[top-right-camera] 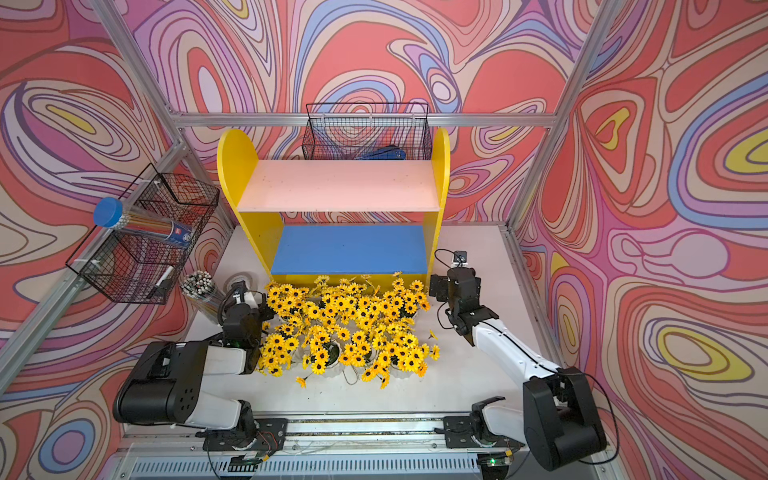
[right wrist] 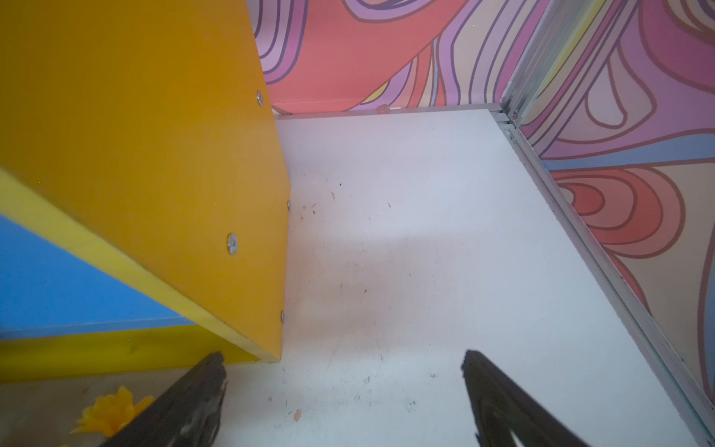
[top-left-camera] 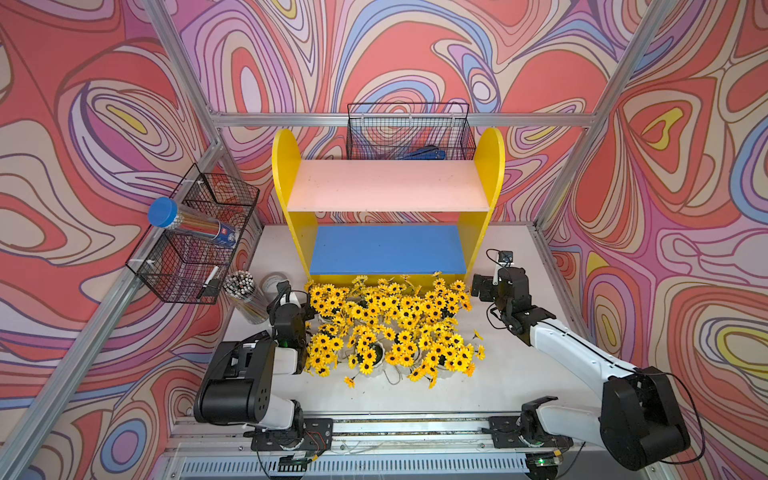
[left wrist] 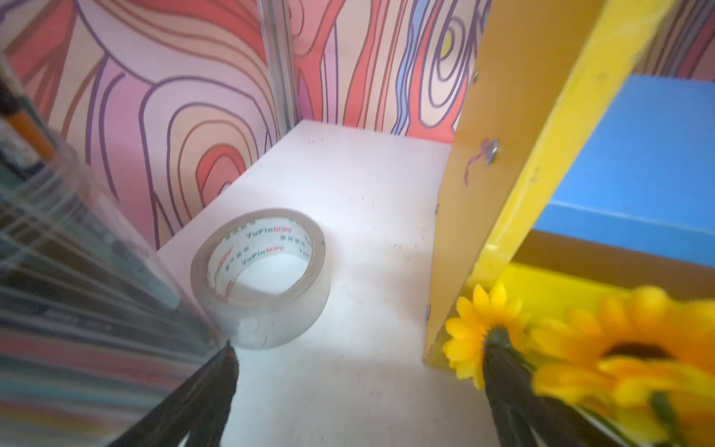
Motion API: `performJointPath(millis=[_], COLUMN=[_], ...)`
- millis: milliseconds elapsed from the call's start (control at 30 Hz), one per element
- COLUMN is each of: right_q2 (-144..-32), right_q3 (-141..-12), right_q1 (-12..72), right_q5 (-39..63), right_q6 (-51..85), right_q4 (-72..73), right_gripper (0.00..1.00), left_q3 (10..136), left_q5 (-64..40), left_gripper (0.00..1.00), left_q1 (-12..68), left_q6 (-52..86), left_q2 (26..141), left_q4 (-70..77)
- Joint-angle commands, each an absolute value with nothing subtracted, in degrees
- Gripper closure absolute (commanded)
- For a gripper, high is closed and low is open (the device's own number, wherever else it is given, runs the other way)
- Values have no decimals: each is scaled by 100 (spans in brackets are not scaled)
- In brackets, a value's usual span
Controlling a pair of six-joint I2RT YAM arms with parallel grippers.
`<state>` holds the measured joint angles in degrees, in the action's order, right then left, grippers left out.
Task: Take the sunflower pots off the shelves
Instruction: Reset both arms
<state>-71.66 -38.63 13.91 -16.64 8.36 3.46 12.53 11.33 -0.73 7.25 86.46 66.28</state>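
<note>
Sunflower pots (top-left-camera: 390, 328) all clustered on worktop (top-left-camera: 519, 374) before shelves (top-left-camera: 388, 185) | both boards bare, I judge task done | left pincer (left wrist: 360, 348) apart, empty | right pincer (right wrist: 344, 360) apart, empty

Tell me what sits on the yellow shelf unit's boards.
Nothing visible: the pink upper board and blue lower board look bare. The pink doesn't cover the blue's rear. The sunflower pots stand in front.
</note>
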Motion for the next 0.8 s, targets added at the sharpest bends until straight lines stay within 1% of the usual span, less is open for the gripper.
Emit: performJointPath(millis=[0,33,133,233,300,433,500,567,633,700,733,767], right_q2=[-7198,-7211,-7325,-7436,-7531,-7857,-8225,-8649,-9043,-9469,-9491,-9473], right_q3=[-3808,-3795,-3626,-3359,-3114,-2694,-2491,-2606,-2544,-2266,-2150,-2073], right_q1=[1355,1354,1346,1290,1241,1189,1080,1068,1018,918,878,717], right_q5=[-1661,-1658,-1658,-1677,-1669,-1806,-1832,-1726,-1776,-1840,-2013,-1761], right_q6=[743,730,602,363,193,-153,-194,-421,-464,-457,-309,-147], right_q4=[496,522,846,1342,1859,3095,4221,4580,5127,6193,6393,6425], right_gripper=[2,2,2,2,2,2,2,2,2,2,2,2], left_q3=[1059,1150,1092,1251,1296,1324,1318,1327,1299,1309,1302,1295], left_q5=[977,975,984,977,939,968,957,984,994,993,1002,1011], left_gripper=[0,0,0,0,0,0,0,0,0,0,0,0], left_q1=[-53,-58,-53,-63,-63,-61,-59,-55,-61,-60,-60,-54], left_q6=[563,593,515,574,512,563,530,571,559,569,571,571], left_q2=[8714,8583,8949,8679,8835,8757,8809,8745,8801,8766,8759,8782], left_q4=[6963,6595,7255,6548,6720,6544,6645,6525,6656,6589,6579,6634])
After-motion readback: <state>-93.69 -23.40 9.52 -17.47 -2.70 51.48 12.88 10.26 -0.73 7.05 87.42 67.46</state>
